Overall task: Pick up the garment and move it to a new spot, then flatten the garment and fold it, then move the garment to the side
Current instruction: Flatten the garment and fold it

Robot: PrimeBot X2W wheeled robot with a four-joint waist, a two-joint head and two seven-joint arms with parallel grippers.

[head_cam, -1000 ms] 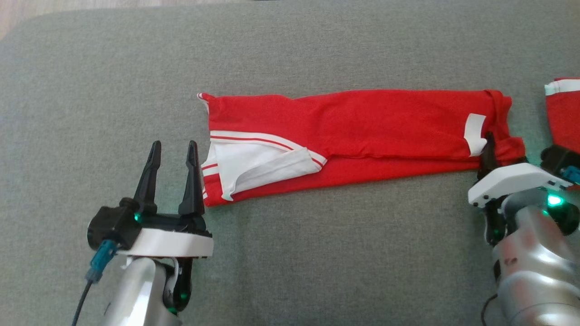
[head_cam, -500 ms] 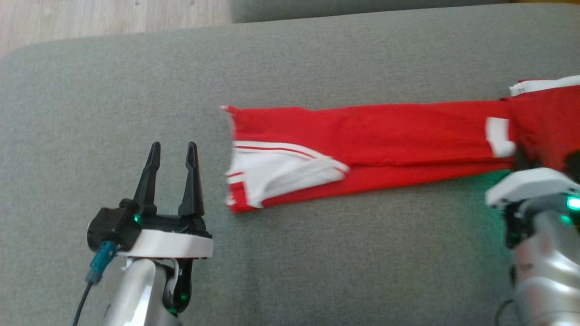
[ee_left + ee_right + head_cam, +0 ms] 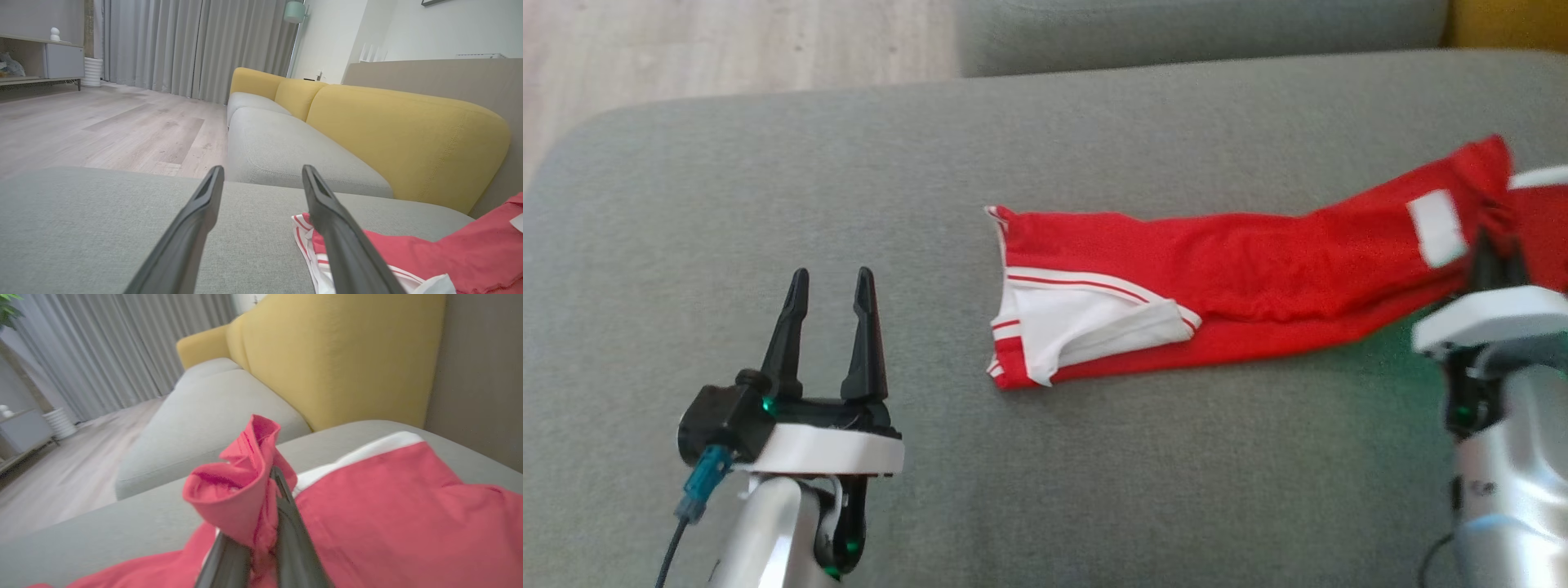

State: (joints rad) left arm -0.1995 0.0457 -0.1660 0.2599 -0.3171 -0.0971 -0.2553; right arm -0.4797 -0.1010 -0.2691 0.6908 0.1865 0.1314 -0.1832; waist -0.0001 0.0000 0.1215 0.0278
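Fabric: the garment looks thin, soft and light, a red strip folded lengthwise; I judge it will sag and slip out of its fold if dragged by one end.
Grip: the right gripper is clamped shut on the strip's nearest end, a bunched red wad standing up between its fingers, clear of the grey cushion.
Lie: from that gripper the strip runs off to its left and settles flat on the cushion, ending in a white sleeve with red-and-white trim.
Free arm: the left gripper stands wide open and empty above the cushion; the sleeve end lies near, to its right, not touching.
Hold: a second pinch at the sleeve end, through all layers at a corner rather than the loose flap, would likely keep the fold.
Neighbour: red shorts with a white band sit just right of the right gripper; touching the garment or not, I cannot tell.
Writing: none readable; a white patch just left of the right gripper looks blank.
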